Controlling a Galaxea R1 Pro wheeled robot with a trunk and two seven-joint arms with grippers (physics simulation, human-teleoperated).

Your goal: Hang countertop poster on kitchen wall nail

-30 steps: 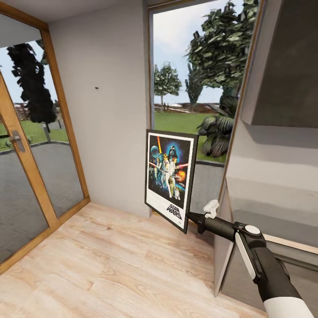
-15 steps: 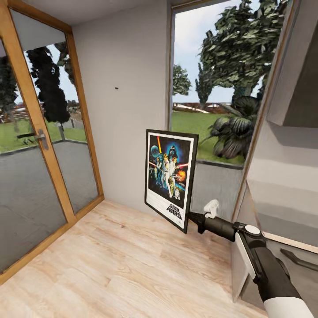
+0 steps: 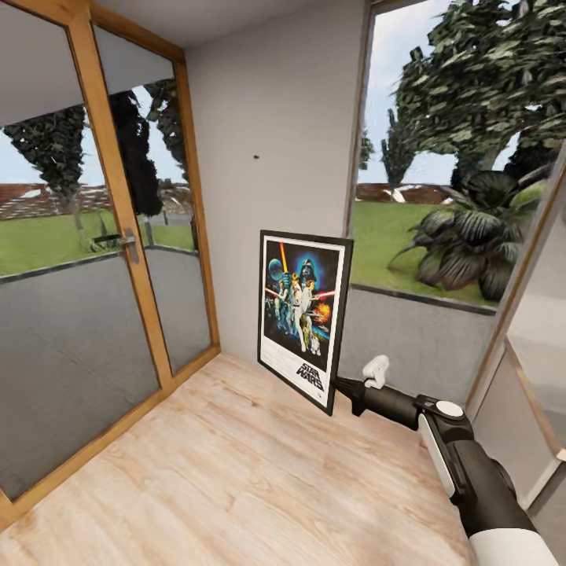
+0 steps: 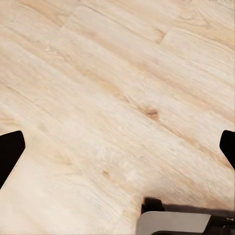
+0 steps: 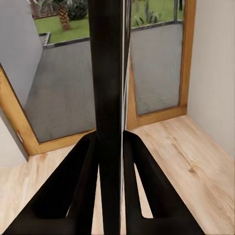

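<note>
Poster (image 5: 110,98) edge clamped in right end effector (image 5: 111,147).

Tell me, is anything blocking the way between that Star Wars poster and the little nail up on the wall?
Nothing visible does. The right claw holds the poster upright by its lower corner, above the wooden floor. The nail sticks out of the bare grey wall above and slightly left of the poster, with open air between them.

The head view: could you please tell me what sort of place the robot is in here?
Probably a corner of a house opening onto a garden: pale wooden floor, a wood-framed glass door with a handle, and a plain grey wall beside a window onto lawn and trees.
</note>
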